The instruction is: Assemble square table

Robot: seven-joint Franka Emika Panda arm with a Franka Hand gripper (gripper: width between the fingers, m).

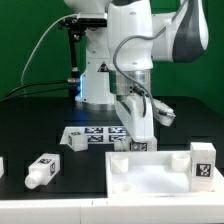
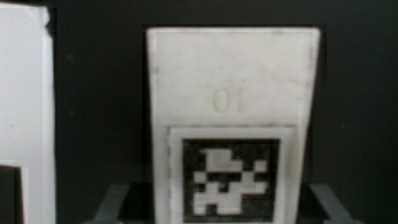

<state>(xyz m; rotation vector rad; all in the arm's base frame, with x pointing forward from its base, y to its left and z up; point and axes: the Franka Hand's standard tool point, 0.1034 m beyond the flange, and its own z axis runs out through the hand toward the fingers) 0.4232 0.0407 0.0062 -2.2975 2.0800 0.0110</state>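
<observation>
The white square slab [image 1: 160, 185] lies at the front on the exterior view's right, with short round stubs on its top. My gripper [image 1: 140, 140] is down just behind the slab's far edge. In the wrist view my gripper [image 2: 222, 205] has one finger on each side of a chunky white leg [image 2: 231, 90] with a black-and-white tag, and both fingers [image 2: 121, 200] press against its sides. That leg [image 1: 140, 147] shows as a small white block under the fingers. A second leg [image 1: 203, 162] stands upright on the slab's right side.
A leg [image 1: 42, 171] lies on the black table at the exterior view's left, and another white part [image 1: 2, 165] shows at the left edge. The marker board [image 1: 92, 135] lies behind the slab, in front of the robot base [image 1: 98, 85]. A white surface [image 2: 18, 90] fills one side of the wrist view.
</observation>
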